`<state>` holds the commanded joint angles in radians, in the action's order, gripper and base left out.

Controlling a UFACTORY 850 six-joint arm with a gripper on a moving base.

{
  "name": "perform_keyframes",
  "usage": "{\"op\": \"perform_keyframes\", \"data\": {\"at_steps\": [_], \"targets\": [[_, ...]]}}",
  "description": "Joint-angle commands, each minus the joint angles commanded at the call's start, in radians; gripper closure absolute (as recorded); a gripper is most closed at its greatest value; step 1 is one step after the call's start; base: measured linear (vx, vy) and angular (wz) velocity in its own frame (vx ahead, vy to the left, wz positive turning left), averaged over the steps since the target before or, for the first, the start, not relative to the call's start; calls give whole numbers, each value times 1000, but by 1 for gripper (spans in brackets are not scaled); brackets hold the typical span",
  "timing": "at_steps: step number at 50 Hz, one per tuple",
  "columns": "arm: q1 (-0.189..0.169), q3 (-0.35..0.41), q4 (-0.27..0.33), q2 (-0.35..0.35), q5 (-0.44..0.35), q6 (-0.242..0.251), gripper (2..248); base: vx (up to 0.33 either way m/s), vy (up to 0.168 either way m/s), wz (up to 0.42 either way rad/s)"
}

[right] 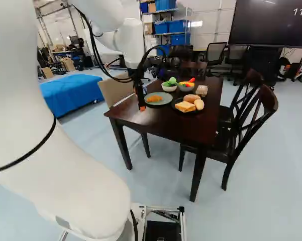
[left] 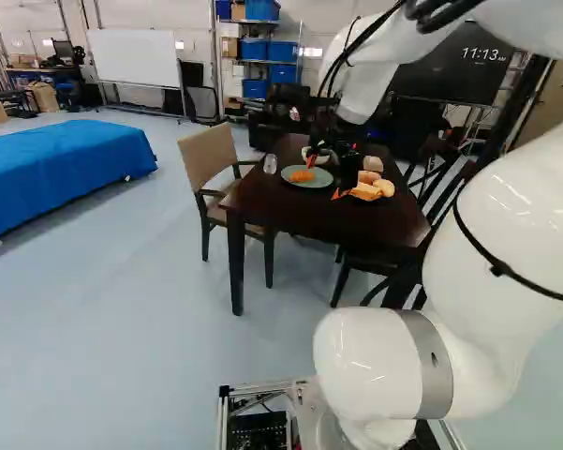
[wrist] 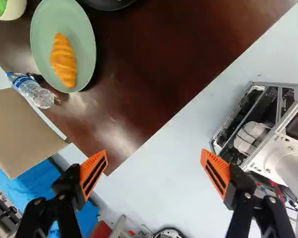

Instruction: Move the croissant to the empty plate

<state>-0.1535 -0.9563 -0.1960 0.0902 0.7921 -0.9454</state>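
In the left base view my gripper (left: 324,178) hangs over the dark table, beside the green plate. From the wrist view, the gripper (wrist: 153,163) is open, its orange-padded fingers wide apart with nothing between them, over the table's corner edge and the floor. The croissant (wrist: 63,60) lies on the green plate (wrist: 84,29), ahead of the gripper and off to one side. A dark plate (right: 179,100) with bread pieces (right: 190,102) on it stands beside the green plate.
A bowl with green food (right: 169,86), a bowl of colourful pieces (right: 186,87) and a bottle (wrist: 33,90) stand on the table (right: 191,125). Chairs surround it, one tan (left: 209,155), others dark (right: 248,125). A blue-covered block (left: 61,164) stands farther left.
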Motion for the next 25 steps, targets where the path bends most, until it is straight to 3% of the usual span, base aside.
{"op": "perform_keyframes", "data": {"at_steps": [25], "targets": [[2, 16, 3, 7, -22, 12, 3, 0, 0, 0]]}}
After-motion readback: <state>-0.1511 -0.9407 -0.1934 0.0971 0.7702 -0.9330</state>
